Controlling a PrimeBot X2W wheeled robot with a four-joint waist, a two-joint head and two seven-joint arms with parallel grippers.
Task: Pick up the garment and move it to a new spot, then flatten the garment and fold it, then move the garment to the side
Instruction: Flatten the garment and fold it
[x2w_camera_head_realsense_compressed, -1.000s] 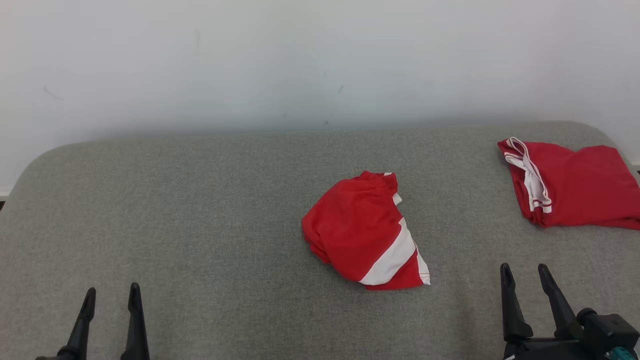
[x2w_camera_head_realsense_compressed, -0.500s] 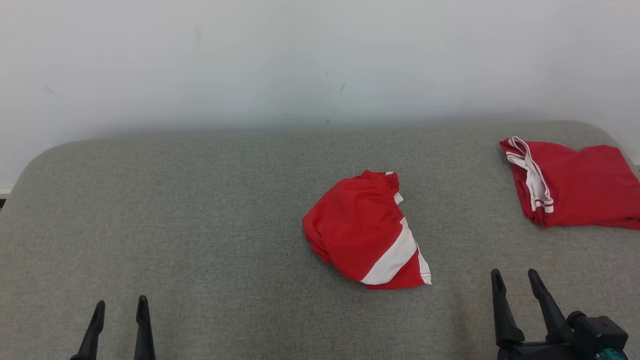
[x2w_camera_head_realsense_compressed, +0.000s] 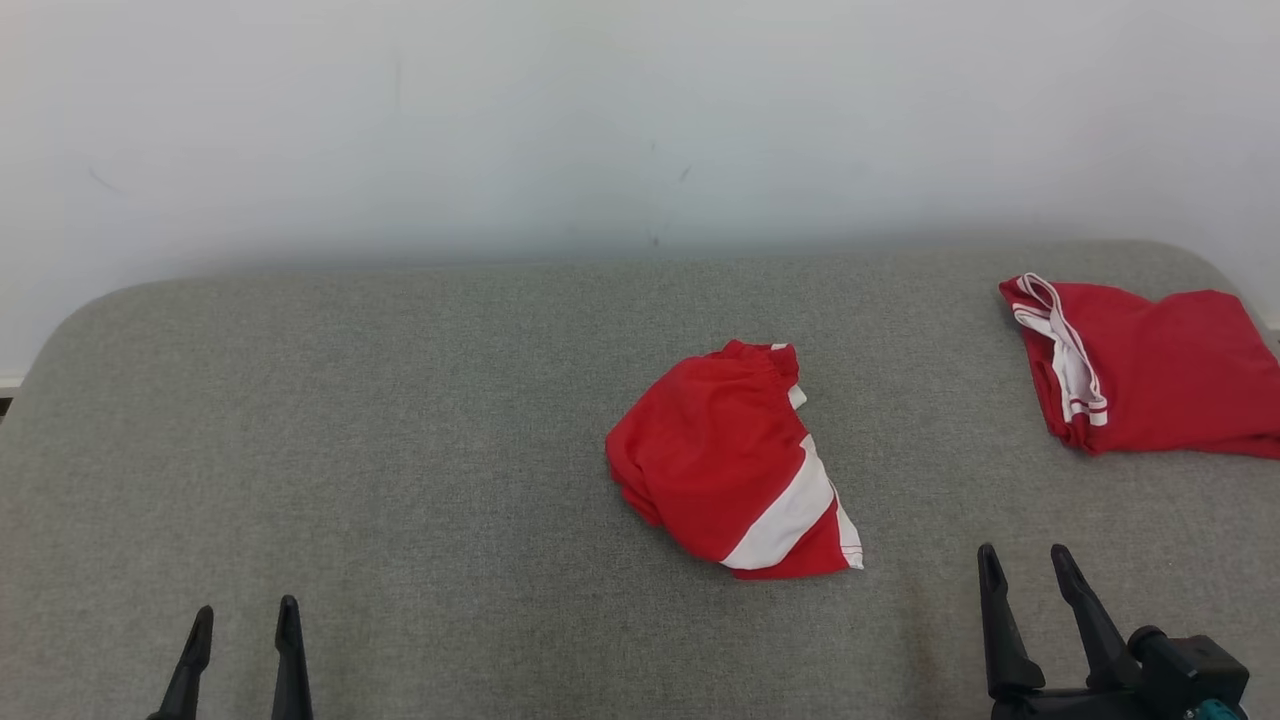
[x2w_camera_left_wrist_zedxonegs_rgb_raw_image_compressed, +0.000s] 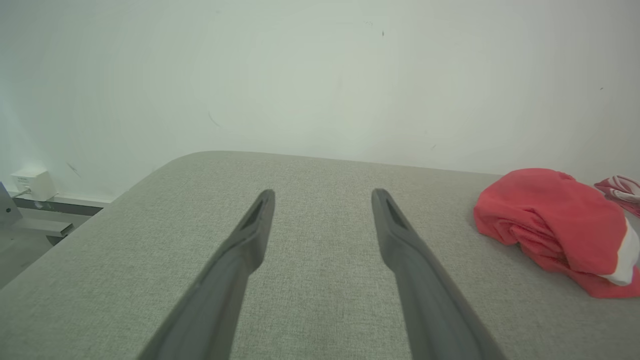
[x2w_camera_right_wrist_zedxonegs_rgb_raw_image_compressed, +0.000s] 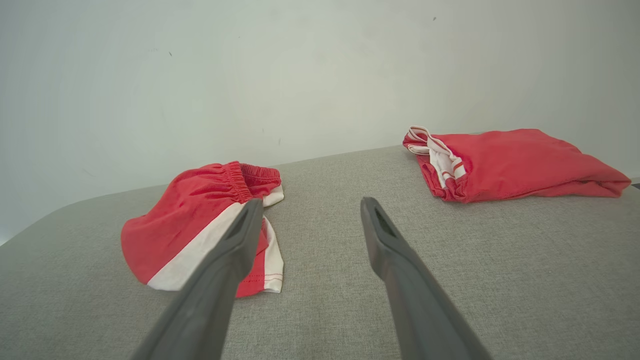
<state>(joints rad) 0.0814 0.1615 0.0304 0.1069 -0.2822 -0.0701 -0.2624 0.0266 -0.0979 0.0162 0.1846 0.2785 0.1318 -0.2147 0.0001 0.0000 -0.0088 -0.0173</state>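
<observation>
The left gripper (x2w_camera_head_realsense_compressed: 243, 625) hangs low over the near part of a grey woven-fabric padded surface (x2w_camera_head_realsense_compressed: 420, 470). Its two long dark fingers are parted wide with nothing between them and point toward the white wall (x2w_camera_head_realsense_compressed: 600, 120). The right gripper (x2w_camera_head_realsense_compressed: 1022, 568) is likewise spread wide and empty, its fingers leaning slightly leftward above the fabric.

The crumpled red garment (x2w_camera_head_realsense_compressed: 725, 460), with a broad white stripe and a gathered elastic waistband, lies ahead of the right gripper and to its left, apart from both fingers. From the left gripper it sits ahead and well off to the right. A folded red garment (x2w_camera_head_realsense_compressed: 1150, 370) with white trim rests farther ahead of the right gripper and to its right, close to the surface's rounded far corner.

Bare grey fabric stretches ahead of the left gripper to the far edge at the wall, and between the two grippers. Beyond the surface's left edge, a small white box (x2w_camera_left_wrist_zedxonegs_rgb_raw_image_compressed: 30, 182) sits against the wall.
</observation>
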